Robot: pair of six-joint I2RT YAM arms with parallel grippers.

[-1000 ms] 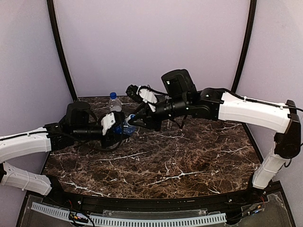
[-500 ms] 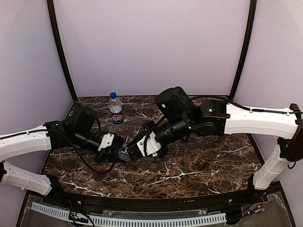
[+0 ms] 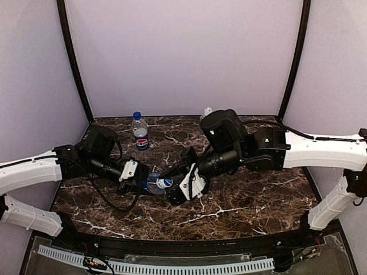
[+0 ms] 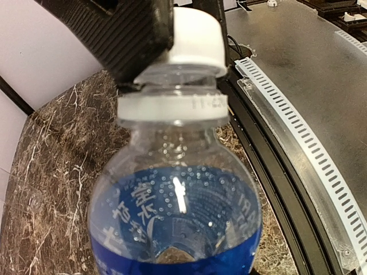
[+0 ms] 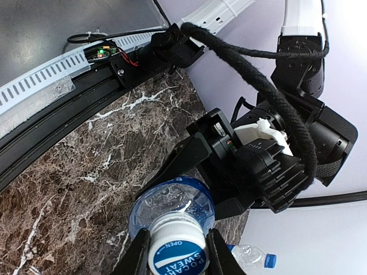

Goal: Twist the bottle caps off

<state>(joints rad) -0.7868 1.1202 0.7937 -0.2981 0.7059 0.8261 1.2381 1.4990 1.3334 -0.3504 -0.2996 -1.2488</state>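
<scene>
My left gripper (image 3: 144, 184) is shut on the water bottle (image 3: 153, 184) with the blue label and holds it tilted above the table. In the left wrist view the bottle (image 4: 178, 217) fills the frame and hides my own fingers. My right gripper (image 3: 172, 186) is shut on its pale blue-and-white cap (image 5: 178, 255), with one finger (image 5: 136, 256) on each side. The cap (image 4: 198, 37) sits on the neck. The Pepsi bottle (image 3: 140, 132) with a dark blue cap (image 5: 270, 261) stands at the back left. The unlabelled bottle (image 3: 206, 112) with a white cap peeks out behind my right arm.
The marble table (image 3: 241, 200) ends at a black front rail with a slotted white cable duct (image 3: 172, 266). Purple walls and two black corner posts (image 3: 73, 63) close in the back. The left arm's black cable (image 5: 258, 74) loops down toward the table.
Both arms have moved from the back near the Pepsi bottle toward the table's front middle, carrying the water bottle. The right gripper has turned and closed on its cap. The unlabelled bottle now shows.
</scene>
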